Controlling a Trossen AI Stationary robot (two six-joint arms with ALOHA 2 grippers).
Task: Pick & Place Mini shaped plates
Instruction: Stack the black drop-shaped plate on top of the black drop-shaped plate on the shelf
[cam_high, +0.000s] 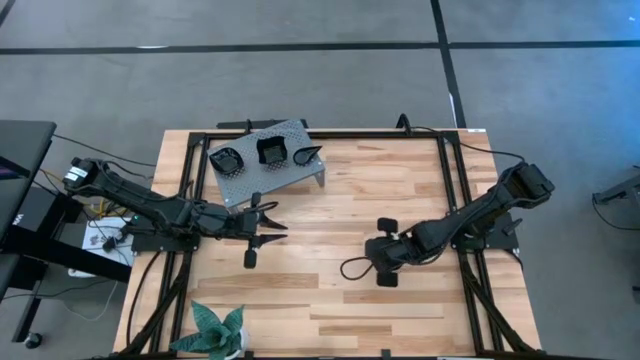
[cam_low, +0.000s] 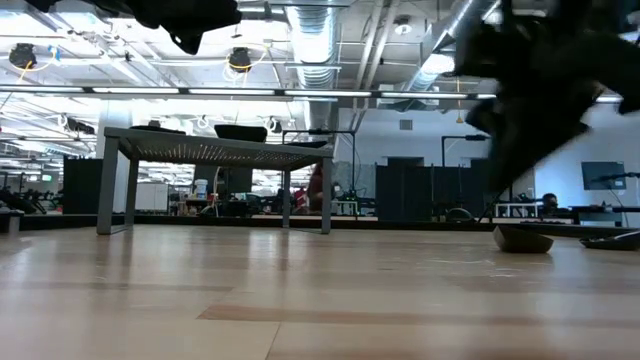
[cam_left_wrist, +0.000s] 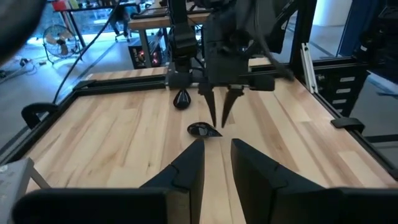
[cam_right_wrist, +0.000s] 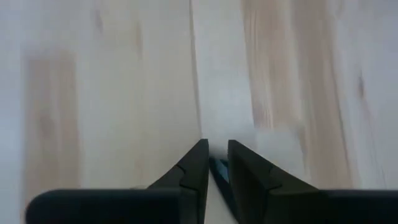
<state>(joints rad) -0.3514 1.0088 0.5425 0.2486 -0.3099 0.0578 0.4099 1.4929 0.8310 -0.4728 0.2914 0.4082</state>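
Note:
A small glossy black plate (cam_left_wrist: 200, 129) sits low at the table's middle, below the fingertips of my right gripper (cam_left_wrist: 219, 121). That gripper slants down from the right and is part open above the plate. The low view shows the same plate (cam_low: 522, 240) under the blurred dark arm. Three more black plates (cam_high: 227, 160) (cam_high: 271, 152) (cam_high: 308, 155) rest on top of the grey perforated stand (cam_high: 262, 178) at the far left. My left gripper (cam_left_wrist: 217, 143) hangs open at mid-left, pointing level at the plate and holding nothing. My right gripper does not yet hold the plate, a dark sliver between its two fingers. The fingers (cam_left_wrist: 212, 106) slant down from the table's right side toward the plate's right end. The plate lies about level, on the table.
A green leafy plant (cam_high: 218, 330) stands at the near left edge. The stand's legs (cam_low: 325, 195) rise from the far left part of the table. A black frame rail (cam_high: 455, 200) borders the wood. Bare wood lies between the two grippers.

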